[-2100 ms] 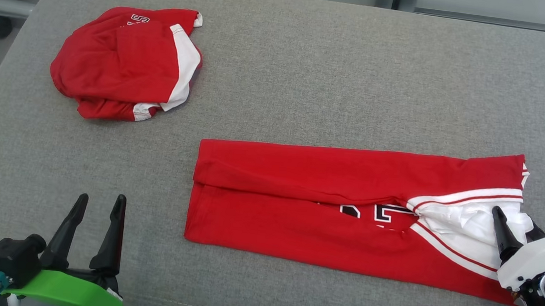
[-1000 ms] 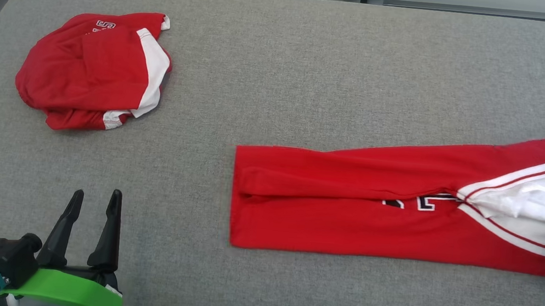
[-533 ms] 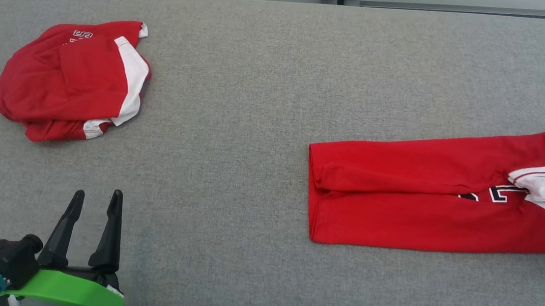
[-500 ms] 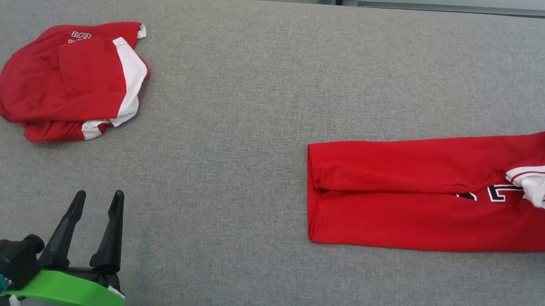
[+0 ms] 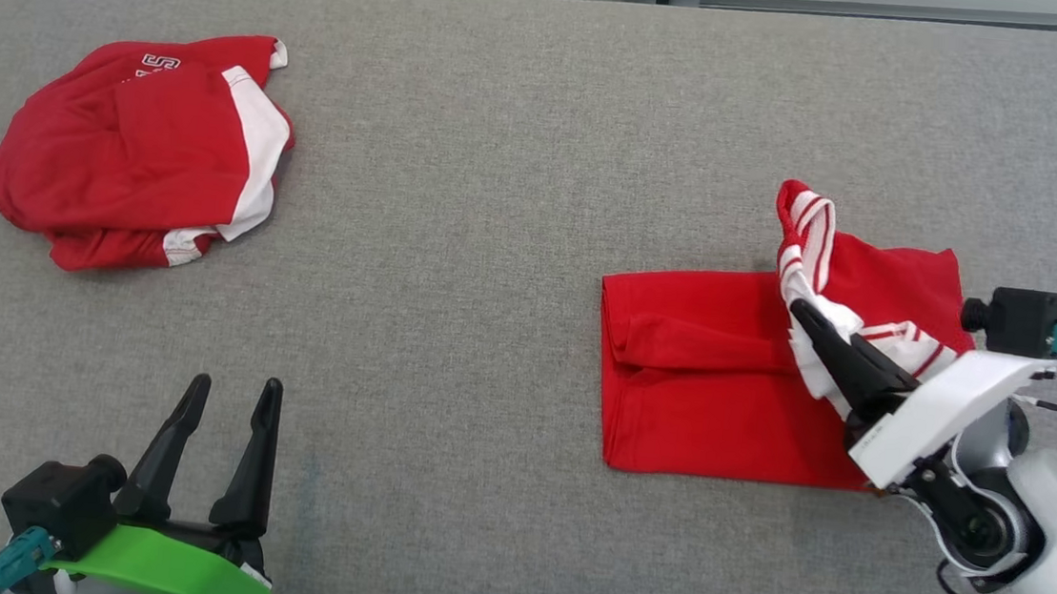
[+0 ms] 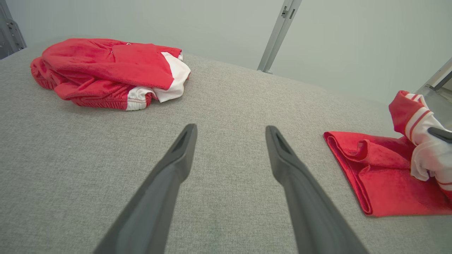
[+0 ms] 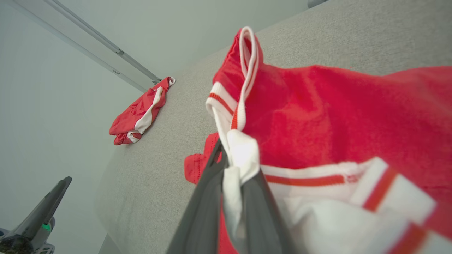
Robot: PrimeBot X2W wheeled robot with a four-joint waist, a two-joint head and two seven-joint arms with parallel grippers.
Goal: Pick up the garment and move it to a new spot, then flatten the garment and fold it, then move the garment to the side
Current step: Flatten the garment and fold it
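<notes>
- Your right gripper [image 5: 800, 311] is clamped tight on a bunch of white, red-striped trim at one end of the red knit jersey garment [image 5: 703, 379]. It holds that end raised and draped back over the rest.
- The rest of that garment lies flat as a folded red rectangle on the grey woven fabric surface [image 5: 495, 237], at the right of the head view. Its folded edge faces the middle.
- Your left gripper [image 5: 234, 384] has its fingers spread wide with nothing between them. It sits over bare grey cloth at the lower left, well apart from both garments.
- A second, crumpled red garment with white panels [image 5: 139, 158] lies at the far left.
- The crumpled garment has white, dark-outlined lettering on its upper edge. One letter looks like an S; the rest is too small and folded to read.
</notes>
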